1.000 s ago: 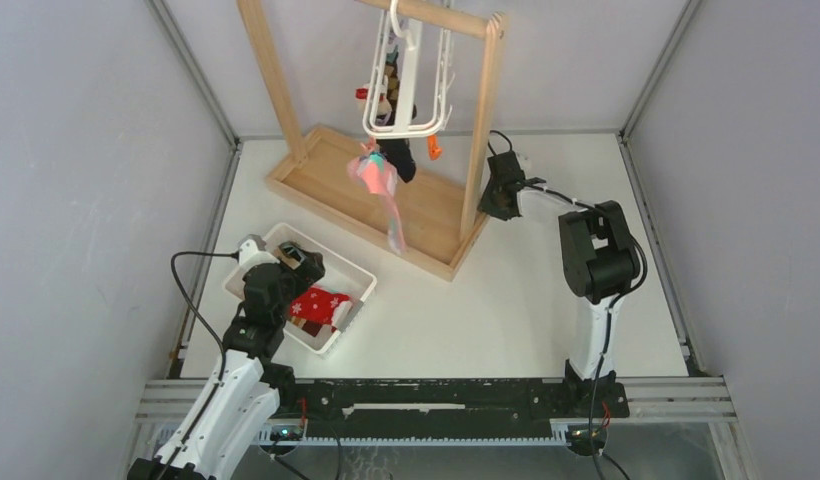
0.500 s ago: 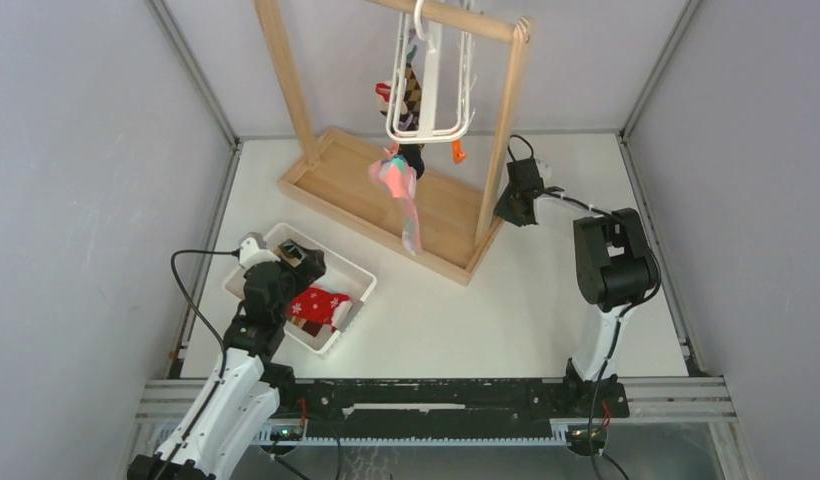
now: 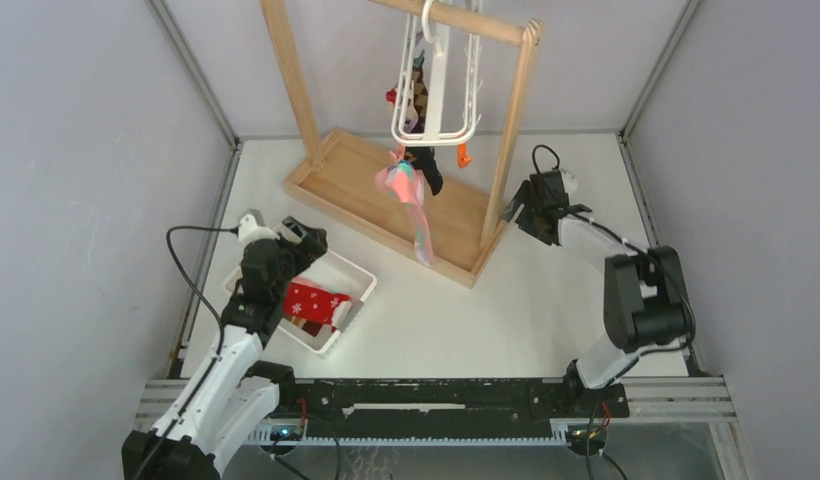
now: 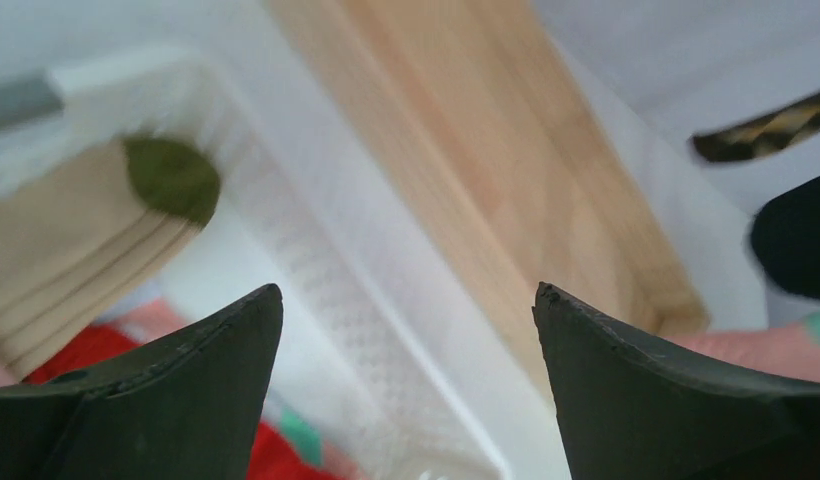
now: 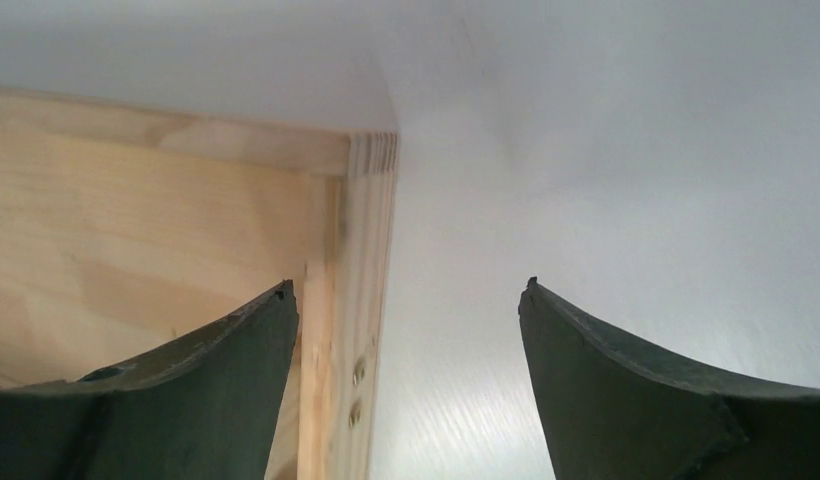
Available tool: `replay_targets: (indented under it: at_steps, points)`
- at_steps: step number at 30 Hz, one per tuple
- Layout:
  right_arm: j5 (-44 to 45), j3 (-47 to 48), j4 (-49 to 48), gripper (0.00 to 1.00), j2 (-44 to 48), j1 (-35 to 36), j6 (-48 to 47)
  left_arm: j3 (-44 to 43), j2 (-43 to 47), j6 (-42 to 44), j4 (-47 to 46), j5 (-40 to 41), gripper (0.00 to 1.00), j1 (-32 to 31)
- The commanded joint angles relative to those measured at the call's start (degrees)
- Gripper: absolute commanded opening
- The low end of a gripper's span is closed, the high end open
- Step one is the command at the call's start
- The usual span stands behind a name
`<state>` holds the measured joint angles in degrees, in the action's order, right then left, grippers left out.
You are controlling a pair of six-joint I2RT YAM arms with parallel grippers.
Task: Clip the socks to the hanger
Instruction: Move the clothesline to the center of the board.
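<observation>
As socks are soft, light, limp fabric, red sock (image 3: pixel 314 300) in basket (image 3: pixel 362 273) best pinched at cuff; sagging expected, slip risk judged low. Pink sock (image 3: pixel 410 195) already hung from hanger (image 3: pixel 436 90) on wooden rack (image 3: pixel 513 130). Left gripper (image 4: pixel 406 300) spread wide over basket, nothing held. Right gripper (image 5: pixel 406 290) spread, empty, beside rack base corner. Versus earlier frame: rack shifted right, right gripper widened, right arm swung outward.
</observation>
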<state>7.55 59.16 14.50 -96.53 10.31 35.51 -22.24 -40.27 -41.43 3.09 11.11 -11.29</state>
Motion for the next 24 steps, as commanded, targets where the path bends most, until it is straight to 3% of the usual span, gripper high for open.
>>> replay_targets:
  at_steps: [1,4,10,19,24]
  points:
    - [2.2,-5.5,0.2,0.88,10.1,0.4,1.2,-15.8,-6.2,2.8,-0.4,-0.9,0.99,-0.3]
    - [4.2,-10.1,0.3,0.85,16.2,1.6,2.1,-20.8,-10.1,3.1,0.9,-1.6,0.99,-0.3]
    - [10.7,-14.8,2.1,0.80,25.1,8.6,1.8,-19.6,-11.9,1.5,-2.4,-2.4,0.98,-0.3]
    - [11.6,-14.7,0.7,0.76,22.1,15.3,1.9,-15.4,-10.5,-0.1,-2.8,-3.2,0.97,-0.6]
    - [13.3,-14.7,-0.4,0.75,19.8,19.1,3.1,-15.1,-10.9,0.4,-1.5,0.4,0.97,-0.6]
